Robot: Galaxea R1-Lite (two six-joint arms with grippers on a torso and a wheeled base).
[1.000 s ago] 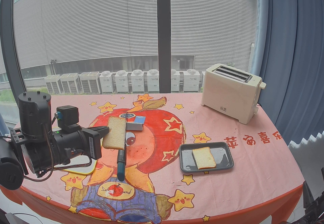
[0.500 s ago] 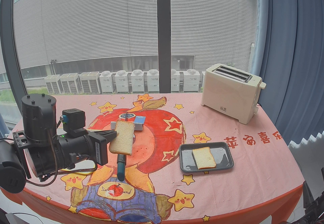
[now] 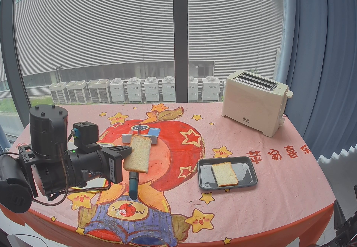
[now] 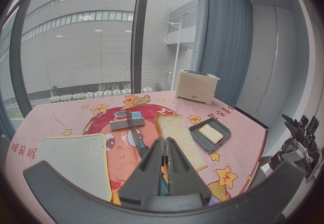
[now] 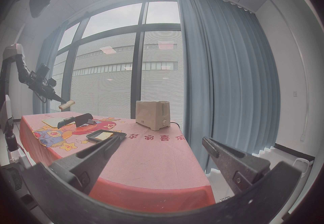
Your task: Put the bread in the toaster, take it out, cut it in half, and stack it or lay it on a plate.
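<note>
Evidently pinching bread slice (image 3: 138, 155) edgewise in left gripper (image 3: 126, 150), aloft above knife (image 3: 133, 182) for carrying, with right gripper (image 5: 161, 140) spread wide, idle.

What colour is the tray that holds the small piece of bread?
Dark grey. The tray shows best in the head view.

A wide gap of bare table (image 3: 174, 184) lies between the knife (image 3: 132, 183) and the tray (image 3: 246, 169); the toaster (image 3: 254, 102) stands well apart, far back.
</note>
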